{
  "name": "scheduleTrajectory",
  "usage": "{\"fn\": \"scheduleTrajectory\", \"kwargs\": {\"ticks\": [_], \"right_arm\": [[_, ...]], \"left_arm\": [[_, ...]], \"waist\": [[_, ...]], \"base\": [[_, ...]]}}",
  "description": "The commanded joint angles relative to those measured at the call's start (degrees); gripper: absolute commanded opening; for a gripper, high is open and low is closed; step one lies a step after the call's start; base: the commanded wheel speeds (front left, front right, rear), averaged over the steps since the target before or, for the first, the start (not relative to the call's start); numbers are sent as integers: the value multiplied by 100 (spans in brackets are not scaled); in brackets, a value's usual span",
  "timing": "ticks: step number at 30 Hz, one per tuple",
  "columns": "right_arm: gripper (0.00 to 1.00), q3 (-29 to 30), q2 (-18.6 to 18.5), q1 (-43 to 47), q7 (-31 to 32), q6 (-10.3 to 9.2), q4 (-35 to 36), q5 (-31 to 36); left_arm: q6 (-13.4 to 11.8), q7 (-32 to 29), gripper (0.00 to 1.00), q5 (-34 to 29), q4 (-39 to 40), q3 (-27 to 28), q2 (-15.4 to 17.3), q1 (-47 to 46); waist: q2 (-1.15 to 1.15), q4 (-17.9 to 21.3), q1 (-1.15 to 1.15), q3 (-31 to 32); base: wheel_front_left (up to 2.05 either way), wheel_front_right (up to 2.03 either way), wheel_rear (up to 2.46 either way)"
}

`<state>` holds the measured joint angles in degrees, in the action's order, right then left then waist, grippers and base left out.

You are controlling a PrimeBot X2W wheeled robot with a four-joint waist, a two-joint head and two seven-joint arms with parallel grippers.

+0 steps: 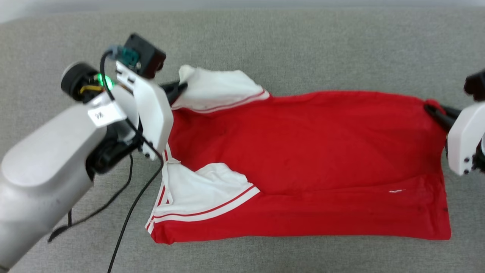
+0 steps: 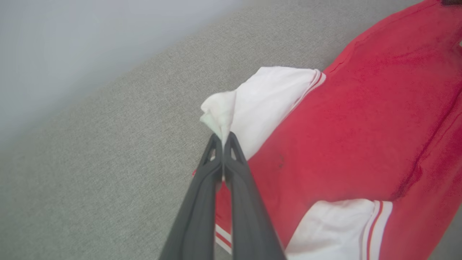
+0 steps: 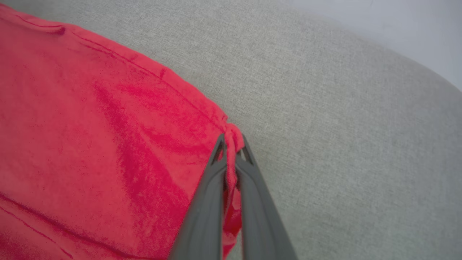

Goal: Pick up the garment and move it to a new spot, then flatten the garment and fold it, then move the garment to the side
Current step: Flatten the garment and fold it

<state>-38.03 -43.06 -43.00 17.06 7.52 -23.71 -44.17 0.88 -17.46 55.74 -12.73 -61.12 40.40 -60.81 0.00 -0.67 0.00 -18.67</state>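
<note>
Surface: grey cloth [image 1: 303, 45].
Left gripper [image 2: 223, 138]: pinching garment [image 1: 322, 151] sleeve [image 2: 260, 97].
Right gripper [image 3: 232, 140]: pinching hem corner [image 3: 231, 128].
Progress: folding; side-move remains.

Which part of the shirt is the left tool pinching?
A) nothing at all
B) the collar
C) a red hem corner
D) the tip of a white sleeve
D: in the left wrist view the left tool is shut on the bunched white tip of a sleeve of the shirt, while the right tool grips a red corner.
</note>
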Motion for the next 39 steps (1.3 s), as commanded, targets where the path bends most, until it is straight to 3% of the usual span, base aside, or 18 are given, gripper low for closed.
{"fn": "scheduleTrajectory", "kwargs": {"ticks": [1,22,32,39], "right_arm": [[0,-24,-1,197,-81,-6,53,-23],[0,422,39,1946,-545,-7,427,-106],[0,770,149,2765,-511,-7,676,-32],[0,863,402,3059,-413,-7,438,35]], "left_arm": [[-61,30,0,55,97,-47,76,235],[-732,518,0,726,971,-348,875,2356],[-782,679,0,867,760,-451,847,2782],[-750,806,0,881,524,-478,692,2886]], "waist": [[0,26,0,200],[0,107,0,926],[0,120,0,950],[0,127,0,847]], "base": [[0,0,0],[0,0,0],[0,0,0],[0,0,0]]}}
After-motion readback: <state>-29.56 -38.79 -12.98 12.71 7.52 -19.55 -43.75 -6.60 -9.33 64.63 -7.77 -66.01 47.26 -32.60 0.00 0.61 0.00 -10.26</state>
